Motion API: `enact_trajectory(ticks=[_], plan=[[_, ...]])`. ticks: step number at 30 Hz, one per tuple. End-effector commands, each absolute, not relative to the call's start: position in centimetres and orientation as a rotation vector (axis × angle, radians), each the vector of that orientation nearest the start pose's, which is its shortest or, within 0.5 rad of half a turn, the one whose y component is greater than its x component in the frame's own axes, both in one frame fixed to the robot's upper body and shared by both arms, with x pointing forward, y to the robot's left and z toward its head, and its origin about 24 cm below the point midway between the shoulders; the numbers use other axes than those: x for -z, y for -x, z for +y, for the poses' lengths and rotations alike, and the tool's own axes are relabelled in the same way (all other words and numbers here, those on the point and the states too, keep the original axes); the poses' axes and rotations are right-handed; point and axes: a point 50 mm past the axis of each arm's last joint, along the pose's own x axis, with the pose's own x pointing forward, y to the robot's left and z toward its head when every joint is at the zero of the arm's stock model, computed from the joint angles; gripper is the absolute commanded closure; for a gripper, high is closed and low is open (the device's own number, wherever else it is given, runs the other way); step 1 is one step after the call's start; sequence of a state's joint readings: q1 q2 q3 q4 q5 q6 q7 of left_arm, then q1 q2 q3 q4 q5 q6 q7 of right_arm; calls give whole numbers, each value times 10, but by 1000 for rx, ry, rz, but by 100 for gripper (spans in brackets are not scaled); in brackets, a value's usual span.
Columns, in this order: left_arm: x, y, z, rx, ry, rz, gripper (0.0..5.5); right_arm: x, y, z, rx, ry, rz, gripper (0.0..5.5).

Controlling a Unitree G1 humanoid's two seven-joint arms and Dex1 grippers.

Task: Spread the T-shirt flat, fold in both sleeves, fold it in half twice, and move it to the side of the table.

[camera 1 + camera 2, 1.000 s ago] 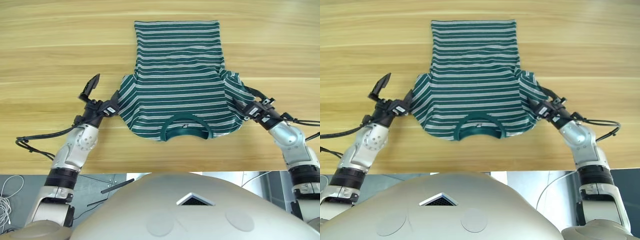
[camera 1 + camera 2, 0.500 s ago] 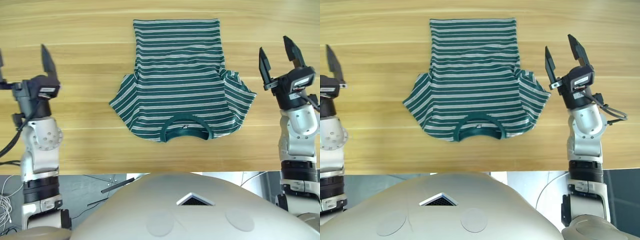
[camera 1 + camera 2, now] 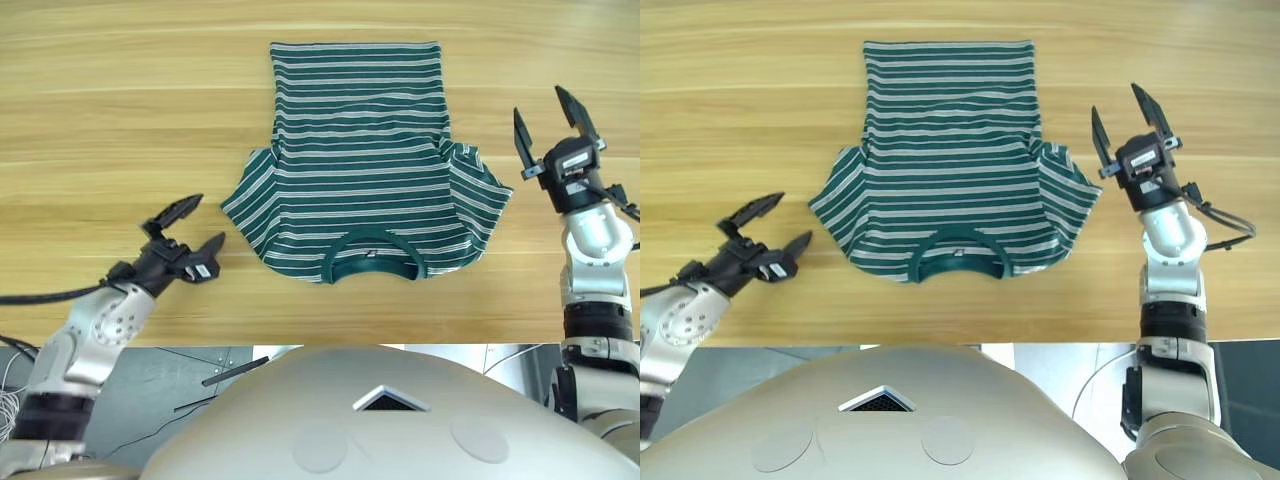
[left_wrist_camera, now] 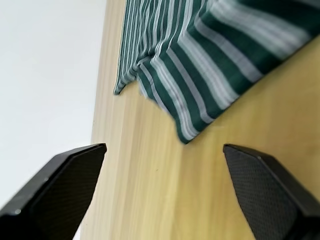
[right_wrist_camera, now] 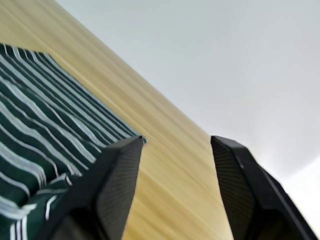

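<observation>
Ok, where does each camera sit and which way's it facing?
Left eye view: head, down onto the green striped T-shirt on the wooden table; left gripper, right gripper show.
Right eye view: beside it, same scene.
Left wrist view: left wrist, along the table past its black fingers to a sleeve.
Right wrist view: right wrist, up between its fingers to T-shirt and pale background.
All share the T-shirt.

No legible text or labels.

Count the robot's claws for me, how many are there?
2. The left claw is over the table, left of the T-shirt; the right claw is on the T-shirt's right. Both are open.
</observation>
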State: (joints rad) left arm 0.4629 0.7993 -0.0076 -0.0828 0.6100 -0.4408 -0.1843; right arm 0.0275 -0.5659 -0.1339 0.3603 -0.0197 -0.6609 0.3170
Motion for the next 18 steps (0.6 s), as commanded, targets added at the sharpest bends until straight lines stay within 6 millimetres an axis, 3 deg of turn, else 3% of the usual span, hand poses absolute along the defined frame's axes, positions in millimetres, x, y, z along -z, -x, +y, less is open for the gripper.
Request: enact_trajectory(ticks=[1,6,9,18], plan=[[-13,-156,267,669,-1374,219,114,-59,-219,-286,-232,656,-190,299],[-9,-165,250,713,-1339,126,114,-55,-217,-288,-218,659,-171,299],[-2,-159,242,776,-1313,128,114,-54,-216,-289,-213,660,-166,299],[-6,-153,248,798,-1365,196,114,-53,-217,-289,-219,659,-164,299]])
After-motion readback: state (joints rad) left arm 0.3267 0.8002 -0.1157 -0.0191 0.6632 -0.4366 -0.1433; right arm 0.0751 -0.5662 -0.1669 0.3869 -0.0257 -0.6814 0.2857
